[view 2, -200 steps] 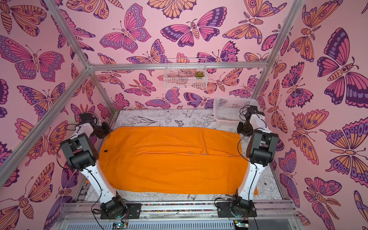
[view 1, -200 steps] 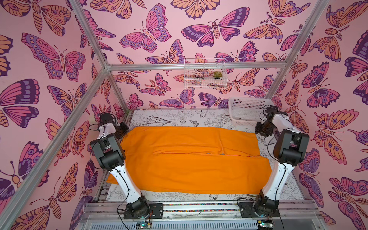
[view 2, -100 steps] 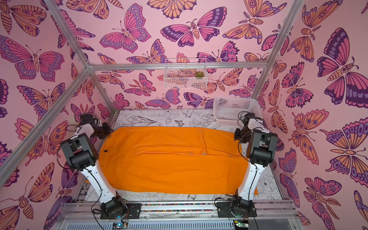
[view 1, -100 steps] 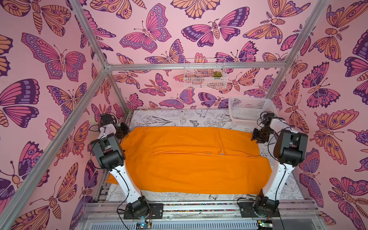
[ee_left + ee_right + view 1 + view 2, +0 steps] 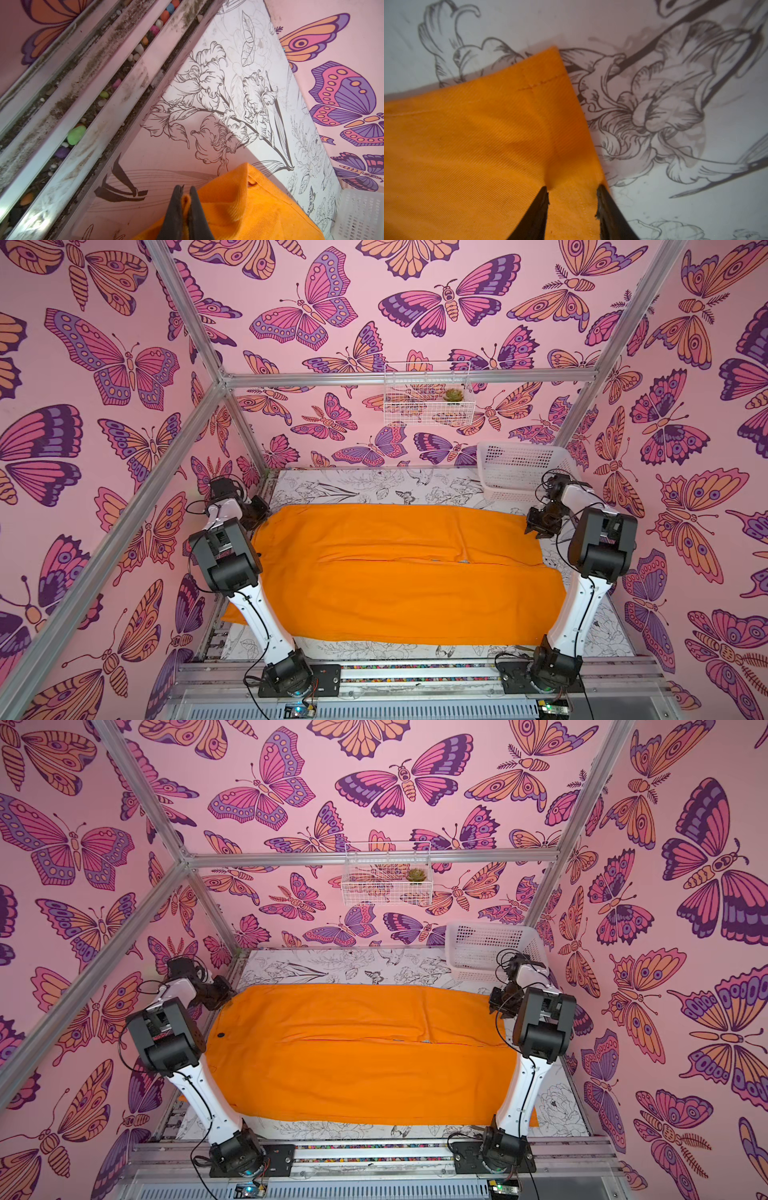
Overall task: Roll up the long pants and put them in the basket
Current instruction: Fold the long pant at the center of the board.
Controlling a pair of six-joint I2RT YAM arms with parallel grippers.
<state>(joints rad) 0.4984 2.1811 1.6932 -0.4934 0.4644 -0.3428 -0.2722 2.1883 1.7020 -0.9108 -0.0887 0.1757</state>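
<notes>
The long pants (image 5: pixel 399 572) lie flat across the middle of the tabletop (image 5: pixel 374 485). Their long axis runs from 9 o'clock to 3 o'clock, and one layer overlaps the other along a lengthwise line.

The left pincer (image 5: pixel 185 190) stays clamped at the 10 o'clock corner. In the left wrist view I see a small ridge of orange cloth nipped between its closed jaws.

The change is on the other side. The right pincer (image 5: pixel 572 193) has come down from just above onto the 2 o'clock corner. Its jaws stand partly apart, with the tips resting on the cloth just inside the hem edge and nothing pinched yet.

I judge that both far corners are now covered. Once the right jaws close, the far edge can be drawn toward 6 o'clock. No roll has been started.
</notes>
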